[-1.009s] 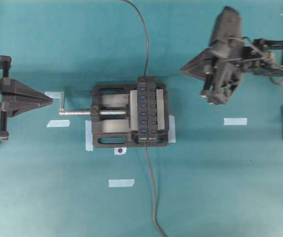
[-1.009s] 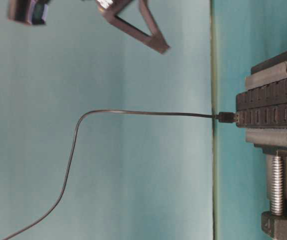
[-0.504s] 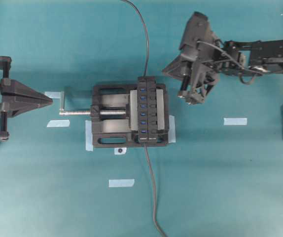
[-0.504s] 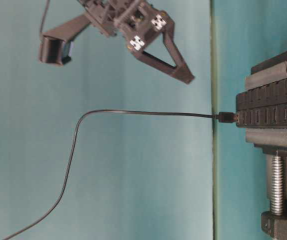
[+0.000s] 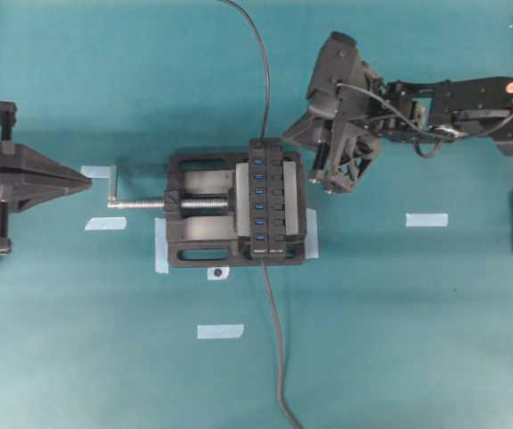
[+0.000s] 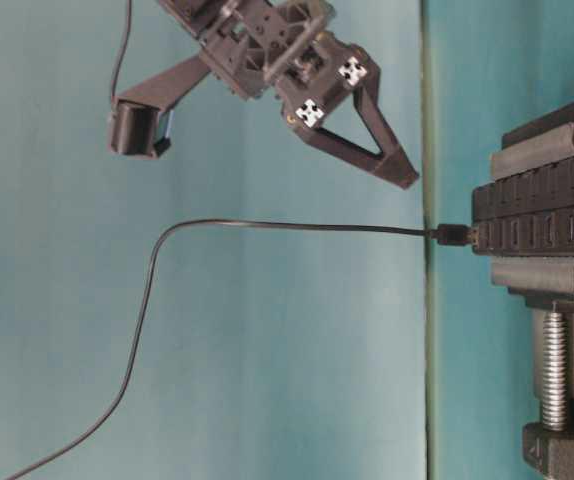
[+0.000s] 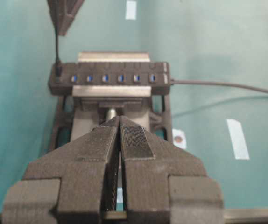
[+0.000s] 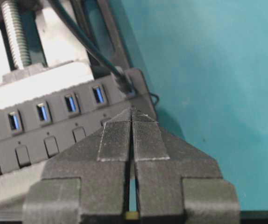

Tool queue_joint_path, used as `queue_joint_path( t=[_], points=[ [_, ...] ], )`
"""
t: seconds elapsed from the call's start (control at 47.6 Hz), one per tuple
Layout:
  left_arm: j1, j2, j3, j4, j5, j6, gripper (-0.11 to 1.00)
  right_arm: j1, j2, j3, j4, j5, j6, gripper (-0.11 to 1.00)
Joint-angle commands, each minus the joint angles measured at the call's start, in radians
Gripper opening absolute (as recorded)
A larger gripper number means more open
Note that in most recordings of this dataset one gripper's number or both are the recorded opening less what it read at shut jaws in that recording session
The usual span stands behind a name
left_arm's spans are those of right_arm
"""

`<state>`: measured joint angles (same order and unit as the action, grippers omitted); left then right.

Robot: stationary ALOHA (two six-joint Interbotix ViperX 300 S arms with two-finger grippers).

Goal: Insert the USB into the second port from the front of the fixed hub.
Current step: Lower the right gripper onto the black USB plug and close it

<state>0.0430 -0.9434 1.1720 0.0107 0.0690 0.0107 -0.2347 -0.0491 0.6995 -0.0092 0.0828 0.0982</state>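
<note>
Up front on the teal counter (image 5: 435, 357), the hub's own lead (image 5: 276, 349) is trailing off the near edge past a strip of blue tape (image 5: 220, 332). Behind it, a black vise (image 5: 194, 243) is clamping the fixed hub (image 5: 266, 201), evidently so the bar cannot slide or tip under a push or pull at its ports. Tape is showing at the vise's sides, and its silver screw handle (image 5: 136, 203) is pointing toward the left gripper (image 5: 87, 180). That gripper is idling well apart at the counter's side, its jaws clenched on nothing.

The hub's long axis is running front to back, with its blue ports facing up. At its far end the USB (image 8: 123, 85) is sitting in the last port, not in the second one from the front. The plug is standing upright, its long axis vertical and its connector end pointing down into the hub. Its cable (image 5: 263, 80) is rising from it, then curving away toward the counter's far edge.

Just beside that plug, the right gripper (image 8: 132, 111) is hanging above the hub's far end, tips angled downward. Its jaws are pressed together and holding nothing, so they would likely need to part before taking the plug.
</note>
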Motion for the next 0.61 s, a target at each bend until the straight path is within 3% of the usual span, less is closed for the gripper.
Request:
queue_joint_path(
  t=[0.0, 0.588],
  points=[
    [0.003, 0.000, -0.012, 0.000, -0.005, -0.002, 0.01, 0.006, -0.002, -0.032, -0.002, -0.012, -0.018, -0.01],
    [0.003, -0.002, -0.008, 0.002, -0.005, -0.002, 0.01, 0.009, 0.028, -0.048, -0.002, -0.003, -0.089, 0.01]
  ],
)
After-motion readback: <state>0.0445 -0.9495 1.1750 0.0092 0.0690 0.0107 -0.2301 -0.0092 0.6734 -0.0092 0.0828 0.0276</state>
